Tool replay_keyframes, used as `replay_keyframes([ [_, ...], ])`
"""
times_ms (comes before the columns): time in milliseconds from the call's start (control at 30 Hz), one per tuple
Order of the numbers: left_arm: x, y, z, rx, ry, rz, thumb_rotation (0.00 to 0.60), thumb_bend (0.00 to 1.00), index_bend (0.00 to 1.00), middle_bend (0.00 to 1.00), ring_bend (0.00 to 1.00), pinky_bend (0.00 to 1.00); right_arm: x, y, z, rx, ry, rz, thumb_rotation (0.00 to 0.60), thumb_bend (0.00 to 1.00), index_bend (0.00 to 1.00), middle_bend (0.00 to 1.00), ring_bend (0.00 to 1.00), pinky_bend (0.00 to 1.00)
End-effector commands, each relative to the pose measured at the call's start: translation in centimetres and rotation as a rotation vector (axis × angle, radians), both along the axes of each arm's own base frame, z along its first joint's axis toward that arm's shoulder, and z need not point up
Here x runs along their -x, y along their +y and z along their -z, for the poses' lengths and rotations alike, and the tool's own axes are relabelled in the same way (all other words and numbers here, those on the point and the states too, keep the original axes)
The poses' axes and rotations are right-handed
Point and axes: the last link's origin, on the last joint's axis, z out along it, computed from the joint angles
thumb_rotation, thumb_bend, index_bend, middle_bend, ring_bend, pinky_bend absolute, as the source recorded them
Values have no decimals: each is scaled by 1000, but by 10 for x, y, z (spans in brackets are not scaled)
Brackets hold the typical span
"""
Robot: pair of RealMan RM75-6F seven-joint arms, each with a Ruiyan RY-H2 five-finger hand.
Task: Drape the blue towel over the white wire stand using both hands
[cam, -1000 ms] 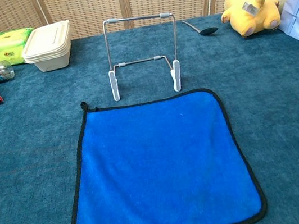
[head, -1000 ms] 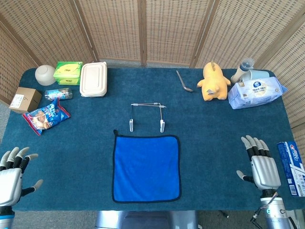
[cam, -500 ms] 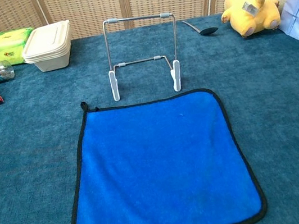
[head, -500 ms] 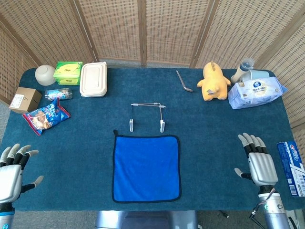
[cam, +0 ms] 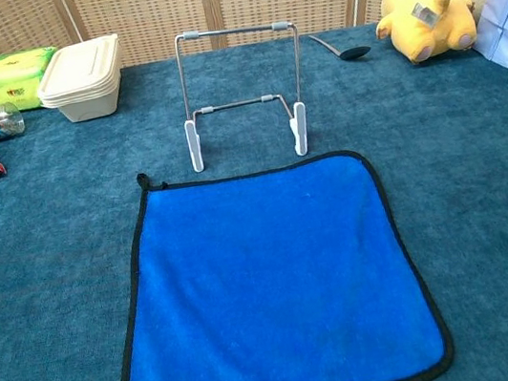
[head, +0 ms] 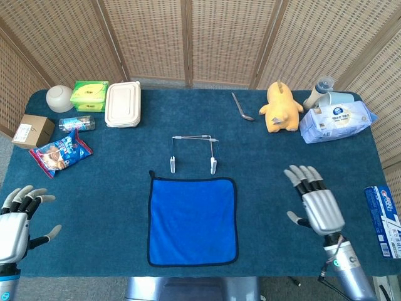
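the blue towel (head: 193, 221) is lying spread out flat on the bench, pretty much square, with a thin black trim all round and a little black loop sticking out at its far left corner. no folds or bunching – it's fully open. just beyond its far edge sits the white wire stand (head: 193, 152), upright on two white feet, thin metal rods going up to a horizontal top bar. stand and towel are close but not touching, and nothing hangs on the bar.
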Motion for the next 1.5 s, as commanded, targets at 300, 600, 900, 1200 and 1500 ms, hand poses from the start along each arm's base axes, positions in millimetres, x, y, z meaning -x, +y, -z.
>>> replay_keyframes([
  [300,-12,2,-6,27,-44,45,600,139,344,296,182,135,-31,-22,55,-193,52,-232,600,167,85,73,9,0],
  [600,-19,6,-2,43,-66,64,600,138,346,305,190,141,-41,-36,85,-280,112,-374,600,162,91,67,0,0],
  [900,-19,6,2,61,-69,53,600,138,346,305,190,141,-32,-49,105,-302,172,-458,600,162,97,67,0,0],
  [1200,-17,7,6,74,-79,44,600,139,347,305,190,138,-19,-49,120,-325,187,-453,600,161,97,67,0,0],
  [1500,-14,7,7,74,-79,38,600,139,347,303,190,131,-16,-53,126,-342,211,-456,600,162,99,67,0,0],
])
